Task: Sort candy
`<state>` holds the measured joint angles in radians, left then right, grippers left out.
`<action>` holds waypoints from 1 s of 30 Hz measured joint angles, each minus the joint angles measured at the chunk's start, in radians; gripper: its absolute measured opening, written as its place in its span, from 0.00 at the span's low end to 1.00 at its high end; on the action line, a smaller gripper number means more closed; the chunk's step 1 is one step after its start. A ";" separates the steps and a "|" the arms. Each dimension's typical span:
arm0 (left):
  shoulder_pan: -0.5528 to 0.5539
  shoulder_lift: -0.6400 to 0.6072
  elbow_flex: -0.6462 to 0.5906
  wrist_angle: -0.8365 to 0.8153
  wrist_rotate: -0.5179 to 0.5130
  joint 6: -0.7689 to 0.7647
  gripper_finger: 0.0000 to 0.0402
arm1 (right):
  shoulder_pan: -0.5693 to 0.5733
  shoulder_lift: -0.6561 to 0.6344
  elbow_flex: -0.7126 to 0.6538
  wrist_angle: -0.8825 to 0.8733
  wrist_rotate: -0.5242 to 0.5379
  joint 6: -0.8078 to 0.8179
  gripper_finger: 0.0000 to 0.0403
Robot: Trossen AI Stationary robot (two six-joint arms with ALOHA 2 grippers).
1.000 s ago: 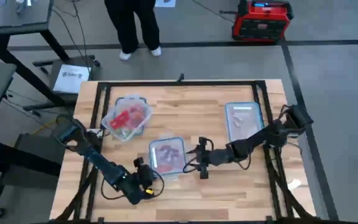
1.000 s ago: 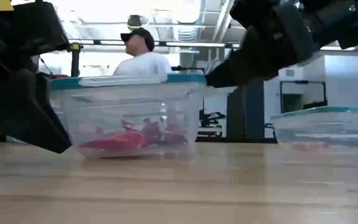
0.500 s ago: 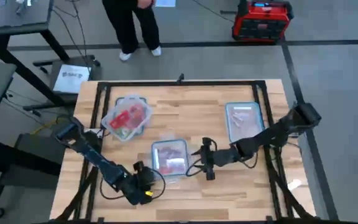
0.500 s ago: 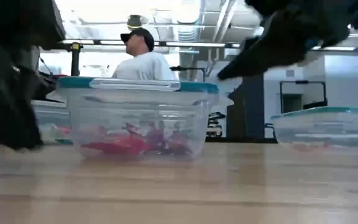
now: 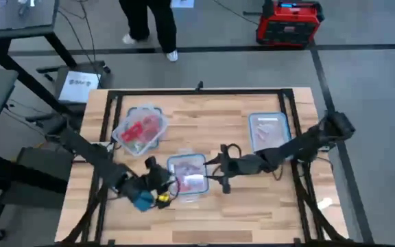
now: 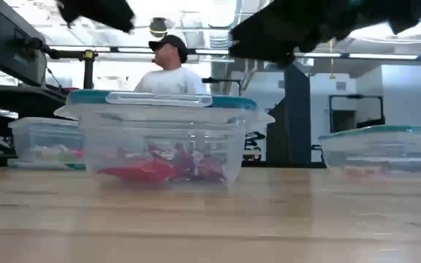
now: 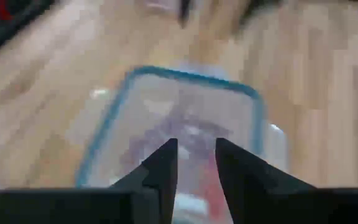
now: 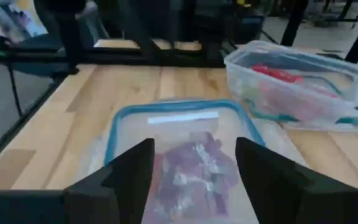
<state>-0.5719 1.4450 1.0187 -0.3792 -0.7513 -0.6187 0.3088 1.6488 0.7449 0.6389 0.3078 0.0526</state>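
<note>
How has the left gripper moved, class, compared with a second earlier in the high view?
Yes. The left gripper has moved slightly up the picture, still beside the clear rectangular tub with the bluish rim.

Clear glossy plastic tub (image 6: 159,139); shiny-wrapped candy (image 8: 194,163); matt wooden table (image 5: 204,120).

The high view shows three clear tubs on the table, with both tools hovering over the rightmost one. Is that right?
Not quite. In the high view the left tool and the right tool flank the middle tub, the nearest of the three, not the rightmost tub. The three clear tubs are as stated; the third tub sits at left.
</note>
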 joint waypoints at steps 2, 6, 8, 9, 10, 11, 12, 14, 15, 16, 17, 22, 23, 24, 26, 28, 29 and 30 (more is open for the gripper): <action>0.052 0.021 -0.037 0.083 0.062 0.049 0.23 | -0.015 0.056 0.020 0.028 0.000 0.000 0.53; 0.103 0.058 -0.122 0.241 0.120 0.115 0.23 | -0.035 0.141 0.068 0.033 -0.005 0.000 0.53; 0.114 0.071 -0.164 0.283 0.121 0.113 0.23 | -0.046 0.182 0.094 0.032 -0.009 0.000 0.53; 0.117 0.081 -0.185 0.307 0.121 0.102 0.23 | -0.052 0.203 0.110 0.031 -0.021 0.000 0.53; 0.119 0.091 -0.207 0.333 0.121 0.085 0.23 | -0.058 0.225 0.121 0.025 -0.039 0.003 0.53; 0.119 0.102 -0.230 0.359 0.117 0.066 0.23 | -0.061 0.244 0.127 0.004 -0.054 0.009 0.53; 0.119 0.113 -0.251 0.400 0.110 0.045 0.23 | -0.063 0.266 0.133 0.008 -0.063 0.010 0.53; 0.119 0.148 -0.295 0.483 0.102 0.019 0.23 | -0.064 0.296 0.142 0.012 -0.068 0.010 0.53; 0.118 0.164 -0.304 0.523 0.103 0.012 0.23 | -0.064 0.305 0.142 0.014 -0.070 0.018 0.53; 0.119 0.175 -0.316 0.551 0.117 0.009 0.23 | -0.063 0.311 0.141 0.012 -0.074 0.024 0.53; 0.120 0.184 -0.319 0.564 0.127 0.007 0.23 | -0.063 0.311 0.140 0.011 -0.073 0.025 0.53; 0.120 0.163 -0.293 0.566 0.160 0.065 0.23 | -0.063 0.261 0.134 -0.020 -0.081 -0.012 0.53; 0.120 0.154 -0.283 0.554 0.172 0.086 0.23 | -0.063 0.244 0.134 -0.031 -0.085 -0.025 0.53; 0.120 0.142 -0.269 0.543 0.182 0.107 0.23 | -0.063 0.223 0.132 -0.046 -0.084 -0.038 0.53; 0.119 0.107 -0.238 0.515 0.195 0.150 0.23 | -0.061 0.176 0.130 -0.057 -0.081 -0.038 0.53; 0.118 0.082 -0.201 0.477 0.196 0.185 0.23 | -0.055 0.127 0.133 -0.055 -0.076 0.000 0.53; 0.120 0.067 -0.182 0.449 0.195 0.197 0.23 | -0.049 0.109 0.135 -0.057 -0.075 0.030 0.53; 0.124 0.049 -0.165 0.405 0.186 0.211 0.23 | -0.042 0.098 0.135 -0.066 -0.076 0.063 0.53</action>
<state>-0.4484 1.4943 0.8533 0.0254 -0.5649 -0.4079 0.2672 1.7467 0.8795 0.5731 0.2320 0.1152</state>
